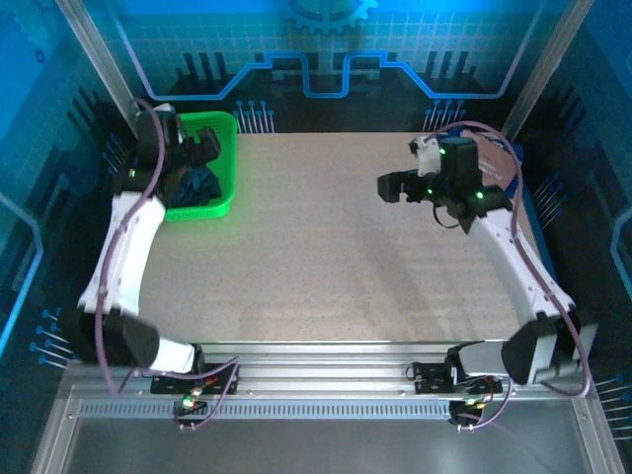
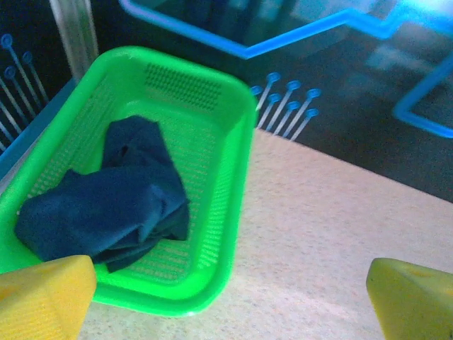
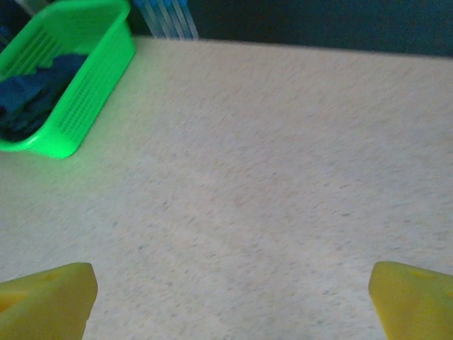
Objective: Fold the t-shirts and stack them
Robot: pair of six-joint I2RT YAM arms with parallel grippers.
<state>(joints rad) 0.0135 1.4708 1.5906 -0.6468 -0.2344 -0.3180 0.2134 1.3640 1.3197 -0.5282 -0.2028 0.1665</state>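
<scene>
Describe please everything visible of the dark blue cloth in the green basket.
The dark blue cloth is soft, matte navy fabric, crumpled into a loose heap of folds; no print shows. It lies inside the green mesh basket, on its floor. Only the basket touches it. One shirt or several, I cannot tell.

The t-shirts [image 2: 120, 205]: soft navy cloth, matt, heavily creased. The basket [image 2: 223, 191]: bright green plastic, smooth, slightly glossy, walls of perforated mesh. The table [image 3: 269, 177]: pale speckled top, matt, finely grained. The rail [image 1: 326, 367]: ribbed bare metal, dull sheen.
</scene>
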